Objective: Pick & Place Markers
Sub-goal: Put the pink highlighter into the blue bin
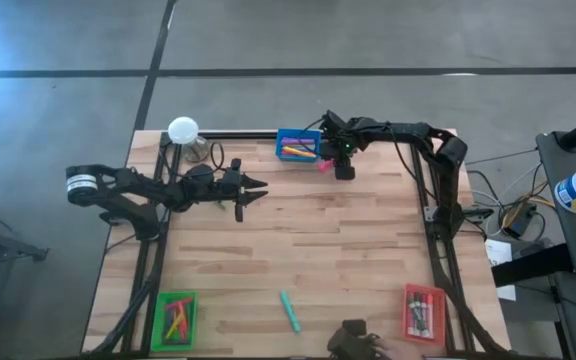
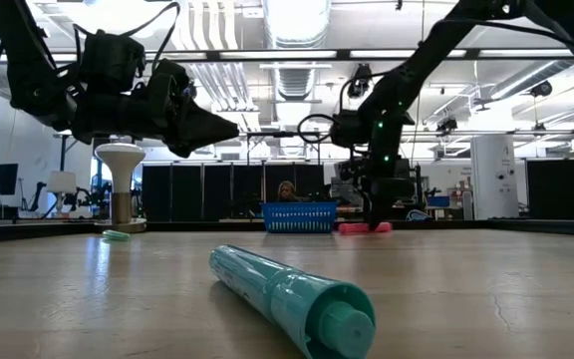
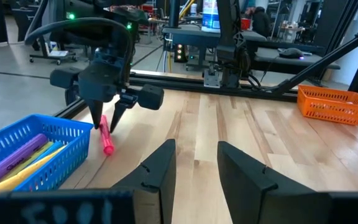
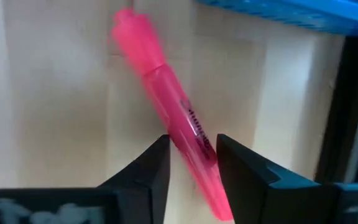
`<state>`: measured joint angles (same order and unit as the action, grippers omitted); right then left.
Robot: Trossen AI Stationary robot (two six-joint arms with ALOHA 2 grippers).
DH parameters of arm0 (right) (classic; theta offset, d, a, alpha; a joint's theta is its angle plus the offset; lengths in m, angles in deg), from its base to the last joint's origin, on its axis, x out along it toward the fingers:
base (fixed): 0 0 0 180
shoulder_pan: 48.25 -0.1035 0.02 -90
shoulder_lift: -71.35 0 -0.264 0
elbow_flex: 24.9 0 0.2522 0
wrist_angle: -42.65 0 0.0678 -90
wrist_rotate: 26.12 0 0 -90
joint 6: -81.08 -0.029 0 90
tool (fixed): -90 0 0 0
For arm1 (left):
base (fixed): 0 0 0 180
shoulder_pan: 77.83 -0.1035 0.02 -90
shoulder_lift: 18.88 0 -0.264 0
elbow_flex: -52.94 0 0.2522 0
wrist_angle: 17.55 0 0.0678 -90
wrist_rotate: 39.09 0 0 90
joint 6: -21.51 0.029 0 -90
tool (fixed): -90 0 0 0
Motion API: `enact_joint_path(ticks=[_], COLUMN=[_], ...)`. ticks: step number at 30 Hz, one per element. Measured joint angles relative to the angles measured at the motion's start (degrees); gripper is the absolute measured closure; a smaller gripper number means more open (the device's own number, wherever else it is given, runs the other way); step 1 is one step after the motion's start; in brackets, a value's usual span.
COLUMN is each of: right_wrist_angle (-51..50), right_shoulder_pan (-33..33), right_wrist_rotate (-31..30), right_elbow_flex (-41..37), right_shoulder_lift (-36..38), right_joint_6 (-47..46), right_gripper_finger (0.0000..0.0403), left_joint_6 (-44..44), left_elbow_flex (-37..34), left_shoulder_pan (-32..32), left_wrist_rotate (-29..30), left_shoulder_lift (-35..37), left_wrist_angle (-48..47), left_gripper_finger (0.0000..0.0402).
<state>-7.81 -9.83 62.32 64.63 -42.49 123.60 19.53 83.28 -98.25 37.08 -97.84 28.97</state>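
Note:
A pink marker (image 4: 166,99) lies flat on the wood table just beside the blue tray (image 1: 298,135), which holds yellow and purple markers (image 3: 17,155). My right gripper (image 4: 191,149) points down over the pink marker (image 3: 107,140), open, one finger on each side of its barrel. My left gripper (image 1: 258,187) hangs open and level above the table's left half, with nothing between its fingers. A teal marker (image 1: 289,311) lies alone on the table near the front edge. My right gripper comes from above, its two fingers (image 4: 160,162) standing across the pink marker's barrel (image 4: 194,134), toward one end. The marker lies flat on the table. Whether the fingers touch it, I cannot tell.
A green tray (image 1: 158,320) with markers sits at the near left corner and a red tray (image 1: 406,310) with markers at the near right. A white-topped stand (image 1: 183,130) is at the far left corner. A small dark device (image 1: 353,340) sits at the front edge.

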Motion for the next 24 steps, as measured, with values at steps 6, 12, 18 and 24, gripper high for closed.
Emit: enact_joint_path(ticks=[6,12,18,24], right_wrist_angle=[0.19,-1.18,-4.79,-10.15], right_shoulder_pan=[-0.02,-0.43,-2.6,-5.41], right_wrist_rotate=[1.55,1.59,1.59,1.57], right_elbow_flex=[-0.69,-0.69,-0.81,-0.88], right_shoulder_lift=[0.0,0.13,1.92,7.39], right_joint_6=[-1.8,-6.27,-9.11,-13.16], right_gripper_finger=[0.0308,0.0323,0.0334,0.0336], left_joint_6=[0.0,0.0,0.0,0.0], left_elbow_flex=[0.0,0.0,0.0,0.0], left_shoulder_pan=[-0.01,0.0,-0.01,-0.02], left_wrist_rotate=[-0.01,-0.02,-0.01,-0.01], left_shoulder_lift=[0.0,0.0,0.0,0.0], left_wrist_angle=[0.02,0.0,0.0,0.02], left_gripper_finger=[0.0289,0.0289,0.0289,0.0289])
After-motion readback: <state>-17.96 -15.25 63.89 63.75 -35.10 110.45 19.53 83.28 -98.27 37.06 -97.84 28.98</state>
